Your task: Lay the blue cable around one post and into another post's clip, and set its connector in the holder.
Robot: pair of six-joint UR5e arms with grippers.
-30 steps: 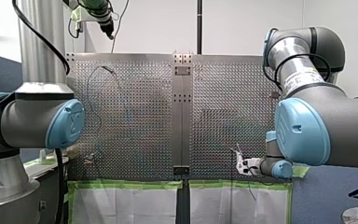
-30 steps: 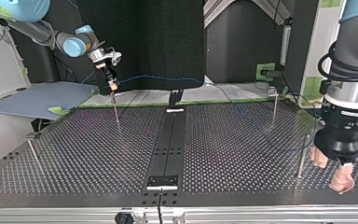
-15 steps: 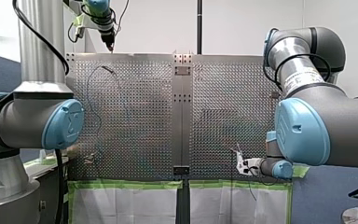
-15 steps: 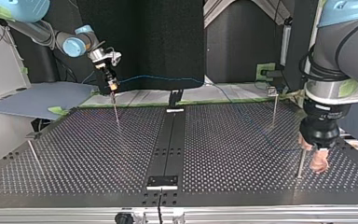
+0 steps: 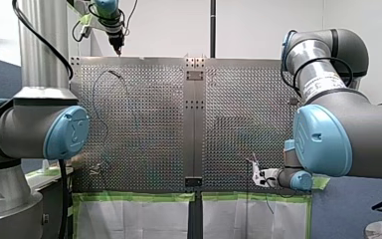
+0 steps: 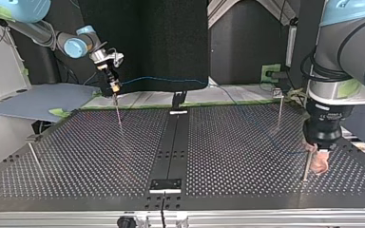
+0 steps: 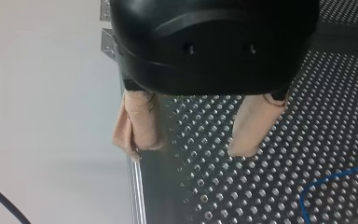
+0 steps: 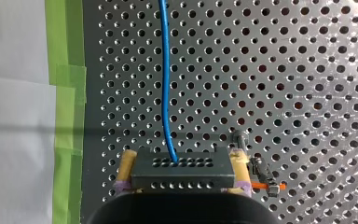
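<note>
Your right hand [image 8: 182,164] clenched the dark perforated connector block [image 8: 182,174], thin blue cable [image 8: 164,70] running ahead. The left hand [image 6: 314,156], released, hung beside the thin metal post [image 6: 306,171] at top view's 4 o'clock; a careless descent could strike it.

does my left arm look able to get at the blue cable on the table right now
Probably yes: my left gripper is open and empty above the table, and the blue cable lies bare just beside it, nothing over it.

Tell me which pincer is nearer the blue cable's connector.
Right. My right pincer clamps the connector; my left pincer hangs open far across the table.
</note>
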